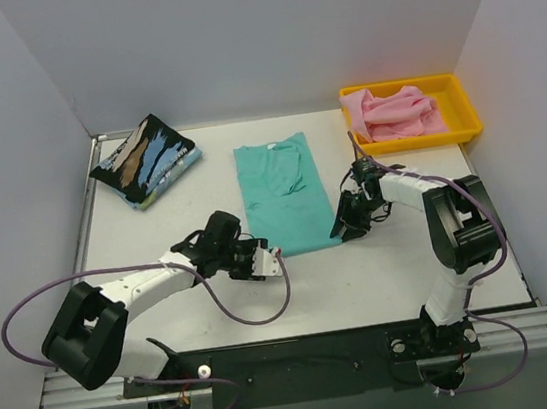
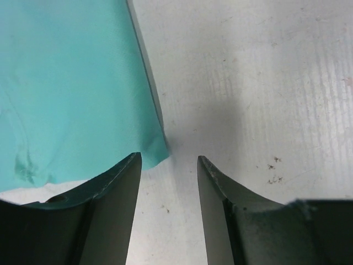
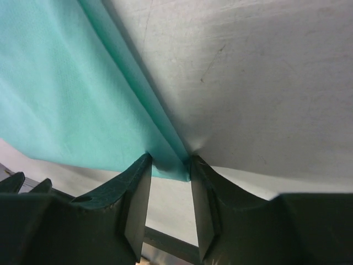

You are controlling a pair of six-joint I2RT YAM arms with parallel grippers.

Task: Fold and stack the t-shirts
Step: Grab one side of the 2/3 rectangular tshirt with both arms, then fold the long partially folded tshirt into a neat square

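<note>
1. Left claw (image 1: 267, 262), seen from the top camera, lies low on the table (image 1: 393, 269) at the near left corner of the teal-green t-shirt (image 1: 283, 198). From this height I cannot tell how its fingers stand.
2. In the same view my right claw (image 1: 348, 221) is at the near right corner of that shirt. The shirt lies as a long folded strip in the middle of the table, with its neckline at the far end.
3. The black t-shirt (image 1: 144, 161) with blue, tan and white streaks lies folded at the far left of the table, well apart from both claws.
4. The pink t-shirt (image 1: 393, 113) is heaped unfolded in the yellow tray (image 1: 466, 122) at the far right.
5. On my left wrist camera the left claw (image 2: 169, 165) is released and its two fingers stand apart. The teal-green t-shirt (image 2: 77, 88) fills the left of the picture. Its corner tip reaches just to the mouth of the gap, beside the left finger (image 2: 113, 193), and nothing is pinched. Bare table (image 2: 265, 83) lies to the right.
6. On my right wrist camera the right claw (image 3: 171, 165) is closing on the corner of the teal-green t-shirt (image 3: 66, 88). The cloth is between the two fingertips and rises in a fold over the table (image 3: 265, 66), throwing a shadow under its edge.
</note>
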